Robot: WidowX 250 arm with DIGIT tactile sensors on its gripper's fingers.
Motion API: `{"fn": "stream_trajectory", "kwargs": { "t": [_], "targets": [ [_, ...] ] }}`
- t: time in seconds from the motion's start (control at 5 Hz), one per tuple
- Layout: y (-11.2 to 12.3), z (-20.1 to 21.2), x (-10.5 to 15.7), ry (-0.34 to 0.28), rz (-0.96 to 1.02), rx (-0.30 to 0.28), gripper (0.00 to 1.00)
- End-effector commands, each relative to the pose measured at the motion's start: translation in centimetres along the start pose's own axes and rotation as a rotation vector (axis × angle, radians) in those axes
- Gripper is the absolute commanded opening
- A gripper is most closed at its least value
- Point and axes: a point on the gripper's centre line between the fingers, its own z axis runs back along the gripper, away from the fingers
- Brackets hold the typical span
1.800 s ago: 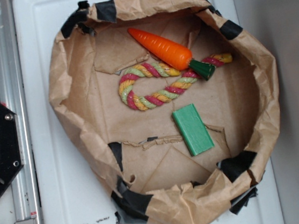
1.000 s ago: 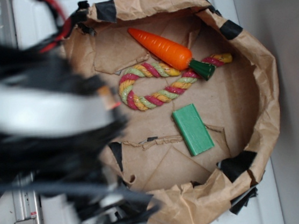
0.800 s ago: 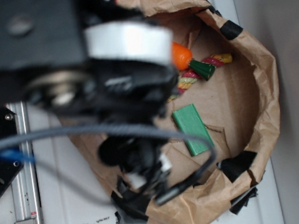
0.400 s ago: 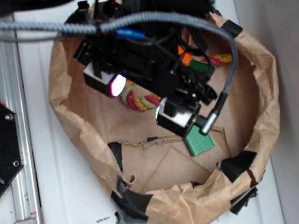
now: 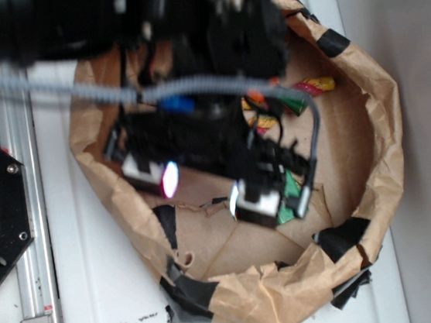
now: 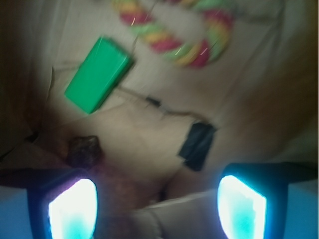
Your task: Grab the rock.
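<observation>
In the wrist view the rock [image 6: 84,152] is a small dark brown lump against the paper wall, below the green block [image 6: 97,74]. It lies just ahead of my left fingertip [image 6: 72,209] and outside the gap. My gripper [image 6: 157,209] is open, its two glowing pads wide apart with only brown paper between them. From the exterior view the gripper [image 5: 203,190] hangs over the middle of the paper bowl [image 5: 376,135]. The arm and the bowl's wall hide the rock there.
A striped rope [image 6: 184,47] lies beyond the green block, and its end [image 5: 317,85] pokes out past the arm. A black tape patch [image 6: 199,144] sits on the bowl floor. Only a corner of the green block [image 5: 288,214] shows under the gripper. A metal rail [image 5: 20,191] runs along the left.
The arm has swung in from the left over the bowl. The open gripper then moved from the rope toward the bowl's near side, covering the carrot and most of the green block.
</observation>
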Motion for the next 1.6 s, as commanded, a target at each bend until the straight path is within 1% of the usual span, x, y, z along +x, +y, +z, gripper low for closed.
{"fn": "stream_trajectory", "kwargs": {
  "t": [0.0,0.2,0.4,0.6,0.8,1.0,1.2,1.4],
  "targets": [
    [-1.8,-3.4,1.3,-0.035,0.083,-0.060,1.00],
    [-2.5,-3.8,2.5,-0.043,0.102,-0.059,1.00],
    [-3.2,-5.4,2.9,-0.013,0.159,-0.042,1.00],
    [-3.6,-7.5,1.8,0.017,0.178,-0.008,1.00],
    [-4.1,-10.1,0.5,0.095,0.231,0.021,1.00],
    [-4.6,-11.4,-1.4,0.159,0.269,0.056,1.00],
    [-4.6,-11.7,-2.2,0.140,0.253,0.073,0.00],
    [-4.1,-11.6,-2.1,0.158,0.273,0.085,0.00]
  ]
}}
